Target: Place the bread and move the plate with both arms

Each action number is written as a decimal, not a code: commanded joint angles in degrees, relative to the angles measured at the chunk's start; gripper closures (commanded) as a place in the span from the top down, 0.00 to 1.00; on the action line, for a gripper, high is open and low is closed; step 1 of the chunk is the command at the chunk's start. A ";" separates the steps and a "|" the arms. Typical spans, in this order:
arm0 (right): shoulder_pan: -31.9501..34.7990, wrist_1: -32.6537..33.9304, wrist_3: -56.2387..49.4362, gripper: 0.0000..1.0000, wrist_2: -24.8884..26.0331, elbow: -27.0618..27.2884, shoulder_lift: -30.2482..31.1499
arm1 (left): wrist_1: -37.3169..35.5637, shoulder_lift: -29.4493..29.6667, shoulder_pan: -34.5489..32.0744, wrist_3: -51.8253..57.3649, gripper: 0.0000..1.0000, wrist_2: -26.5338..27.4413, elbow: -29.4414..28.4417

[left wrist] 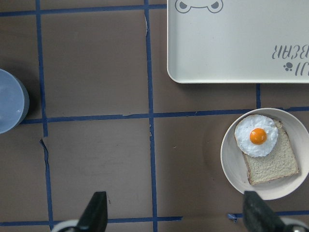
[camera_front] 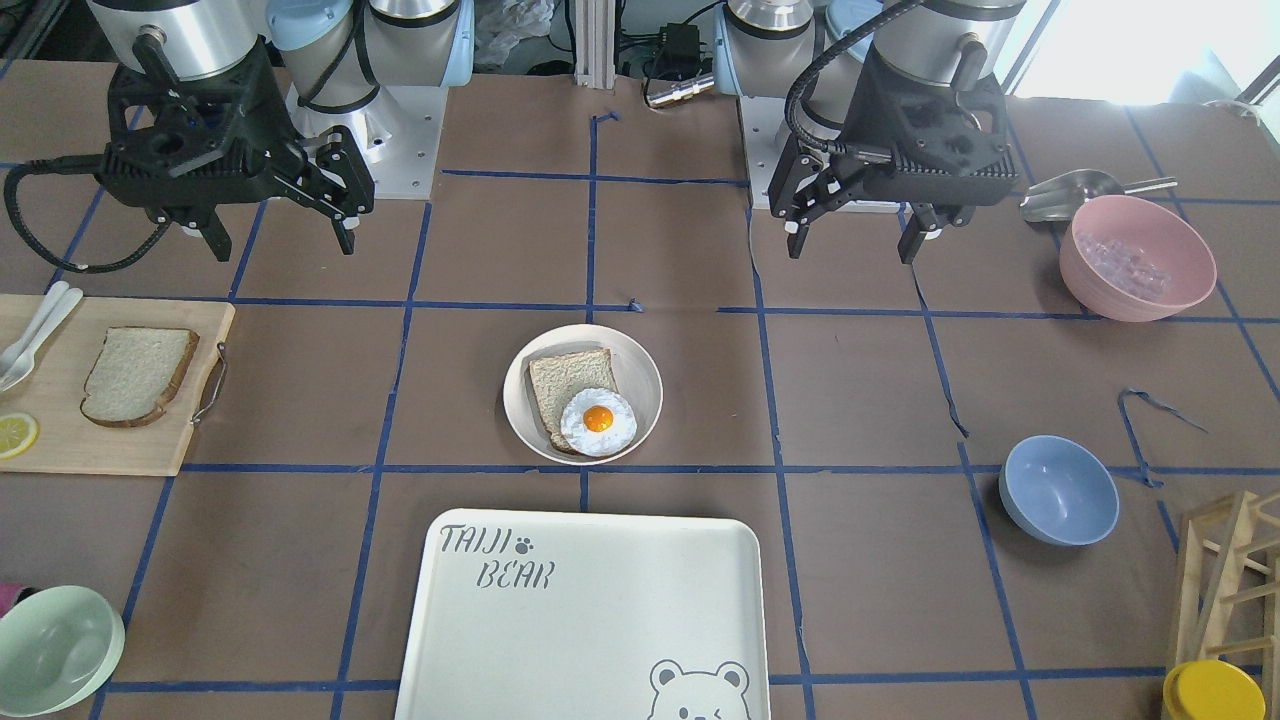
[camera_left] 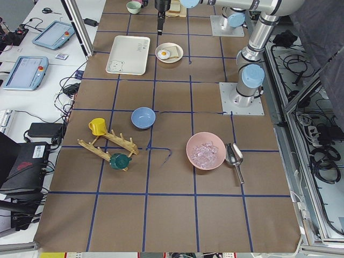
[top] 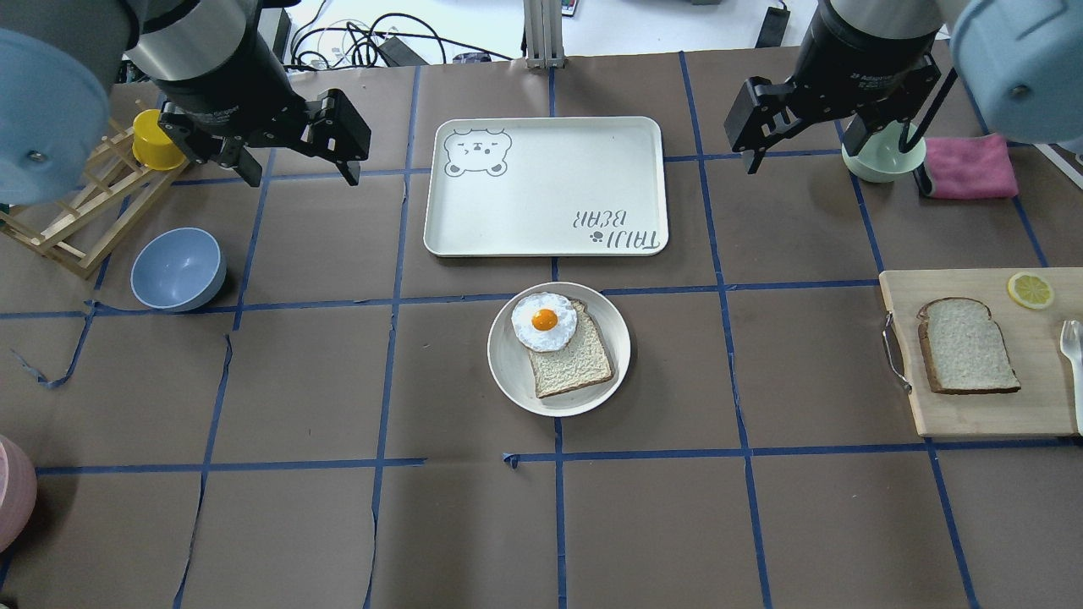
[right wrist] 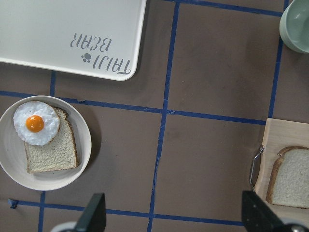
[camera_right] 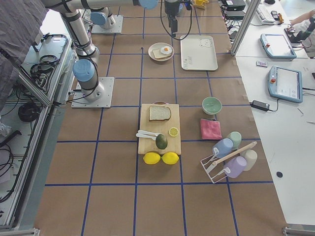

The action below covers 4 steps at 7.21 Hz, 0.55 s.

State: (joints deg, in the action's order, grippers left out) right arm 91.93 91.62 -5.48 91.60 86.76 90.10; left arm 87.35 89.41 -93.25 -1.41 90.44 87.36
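Observation:
The bread (camera_front: pixel 137 376), a thick pale slice with dark crust, lies flat on a wooden cutting board (camera_front: pixel 60 430); it also shows in the overhead view (top: pixel 967 344) and the right wrist view (right wrist: pixel 292 183). The plate (camera_front: pixel 640 385) sits mid-table (top: pixel 508 364) and holds a thinner, tanner slice topped with a fried egg (top: pixel 544 320). My left gripper (top: pixel 302 179) is open and empty, high above the table beyond the plate's left. My right gripper (top: pixel 833 173) is open and empty, high between the tray and the green bowl. Neither touches anything.
The TAIJI BEAR tray (top: pixel 546 186) lies just beyond the plate. A blue bowl (top: pixel 178 269), wooden rack (top: pixel 76 211) and yellow cup stand at the left. A green bowl (top: pixel 880 156), pink cloth (top: pixel 969 167) and lemon slice (top: pixel 1030 290) are at the right.

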 commanded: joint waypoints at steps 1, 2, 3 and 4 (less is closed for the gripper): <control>0.18 -0.30 -0.06 1.00 -0.19 -2.19 -0.10 | 0.02 -0.02 0.00 0.00 1.00 0.00 0.00; 0.10 -0.65 -0.06 1.00 -1.59 -2.04 -0.53 | 0.10 -0.11 0.08 0.00 1.00 0.00 0.00; -0.25 -2.22 -0.06 1.00 -1.86 -1.95 -0.71 | 0.10 -0.20 0.00 0.00 1.00 0.00 0.00; -0.34 -2.94 -0.06 1.00 -1.60 -1.95 -0.71 | 0.10 -0.20 0.08 0.00 1.00 0.00 0.00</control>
State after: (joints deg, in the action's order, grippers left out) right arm 91.78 89.81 -5.53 90.07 84.85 89.50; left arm 87.44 89.25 -93.21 -1.41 90.44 87.36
